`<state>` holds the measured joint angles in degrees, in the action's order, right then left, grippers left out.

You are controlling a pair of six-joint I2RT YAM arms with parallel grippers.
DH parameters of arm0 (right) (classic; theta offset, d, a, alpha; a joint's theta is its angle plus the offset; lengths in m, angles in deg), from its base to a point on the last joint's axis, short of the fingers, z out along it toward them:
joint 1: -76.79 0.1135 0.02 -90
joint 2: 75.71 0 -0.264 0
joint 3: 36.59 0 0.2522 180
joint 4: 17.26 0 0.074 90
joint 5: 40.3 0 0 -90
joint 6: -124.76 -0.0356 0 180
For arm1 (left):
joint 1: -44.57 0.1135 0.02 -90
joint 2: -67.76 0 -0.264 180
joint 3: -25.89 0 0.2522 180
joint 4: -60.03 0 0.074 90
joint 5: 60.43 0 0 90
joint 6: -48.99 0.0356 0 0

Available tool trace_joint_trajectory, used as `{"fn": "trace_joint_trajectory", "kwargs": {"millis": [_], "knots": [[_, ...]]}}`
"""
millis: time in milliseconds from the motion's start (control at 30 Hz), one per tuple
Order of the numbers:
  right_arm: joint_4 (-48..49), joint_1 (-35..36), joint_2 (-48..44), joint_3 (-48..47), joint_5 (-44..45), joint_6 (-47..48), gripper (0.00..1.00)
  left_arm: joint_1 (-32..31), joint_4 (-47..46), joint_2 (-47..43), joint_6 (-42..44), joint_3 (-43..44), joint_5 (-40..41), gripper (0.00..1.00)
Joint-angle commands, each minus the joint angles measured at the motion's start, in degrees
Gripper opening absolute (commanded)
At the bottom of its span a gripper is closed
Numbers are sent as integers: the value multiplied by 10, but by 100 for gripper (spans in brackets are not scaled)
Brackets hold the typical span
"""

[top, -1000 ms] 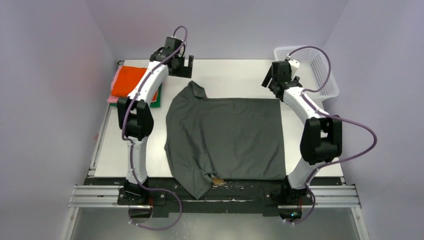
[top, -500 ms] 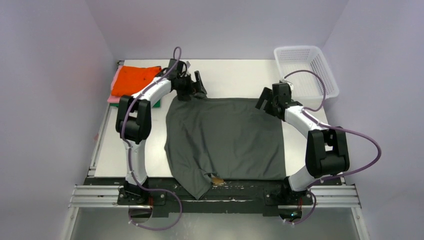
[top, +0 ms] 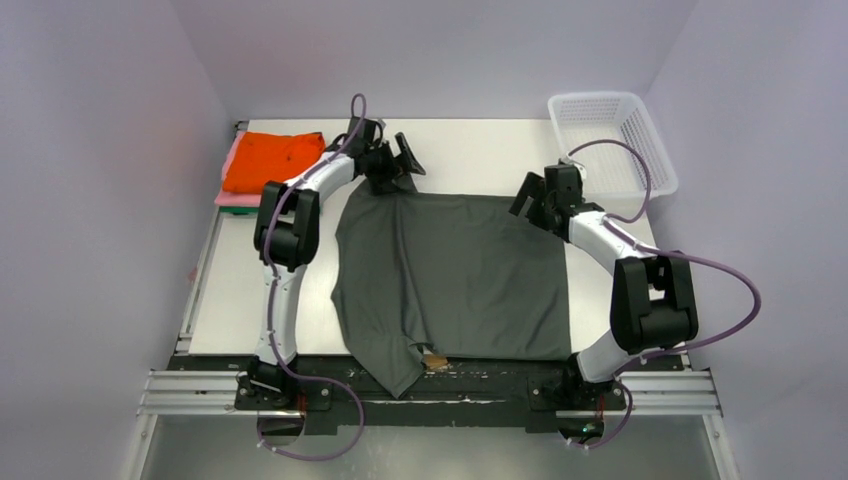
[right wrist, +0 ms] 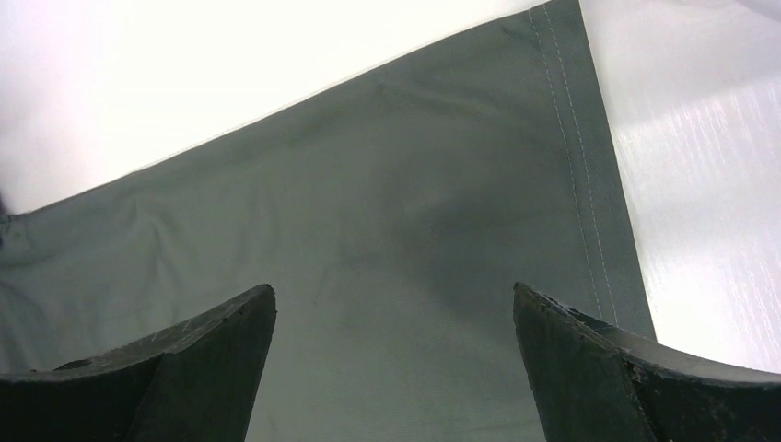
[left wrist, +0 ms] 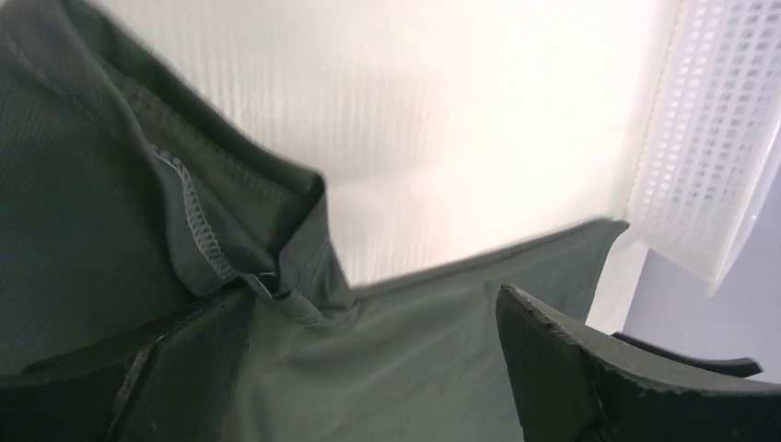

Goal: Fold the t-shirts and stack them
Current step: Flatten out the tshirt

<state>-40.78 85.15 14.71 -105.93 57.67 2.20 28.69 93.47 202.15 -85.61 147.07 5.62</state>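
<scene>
Left tool (top: 397, 168) nearer t-shirt (top: 460, 270) (sleeve (left wrist: 230, 212) part-hidden)

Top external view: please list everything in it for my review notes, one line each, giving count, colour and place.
dark grey t-shirt: one, dark grey, spread flat mid-table, near edge hanging over the front
orange t-shirt: one, orange, folded, on top of the stack at the far left corner
pink t-shirt: one, pink, folded, under the orange one
mesh basket: one, white, far right corner
table: one, white, under everything
cables: two, purple, one along each arm
arms: two, white and black, bases at the near edge
left claw: one, black, open at the shirt's far left sleeve
right claw: one, black, open over the shirt's far right corner
</scene>
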Motion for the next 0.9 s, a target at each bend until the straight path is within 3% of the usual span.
{"fn": "trace_joint_trajectory", "kwargs": {"millis": [0, 167, 233, 300, 367, 533, 667, 767, 867], "knots": [[5, 1, 14, -21, 18, -5, 99, -11, -38, 46, -34, 104, -20, 100], [-5, 1, 25, -30, 32, -4, 99, -15, -19, 128, -50, 263, 2, 100], [-9, 1, 26, -32, 35, -3, 99, -13, 36, 169, -47, 355, 2, 100], [-15, 1, 23, -34, 43, -3, 99, -11, 61, 160, -29, 373, -21, 100], [-22, 2, 18, -32, 57, -2, 99, -13, 64, 87, 10, 289, -5, 100], [-28, 10, -9, -15, 50, 4, 99, -26, 115, -198, 101, -20, 134, 100], [-50, 28, -41, 10, 54, 3, 99, -48, 116, -393, 93, -285, 212, 100], [-63, 39, -60, 39, 49, -6, 99, -64, 108, -478, 76, -419, 211, 100], [-64, 47, -76, 78, 41, -18, 99, -83, 119, -500, 61, -486, 219, 100]]}}
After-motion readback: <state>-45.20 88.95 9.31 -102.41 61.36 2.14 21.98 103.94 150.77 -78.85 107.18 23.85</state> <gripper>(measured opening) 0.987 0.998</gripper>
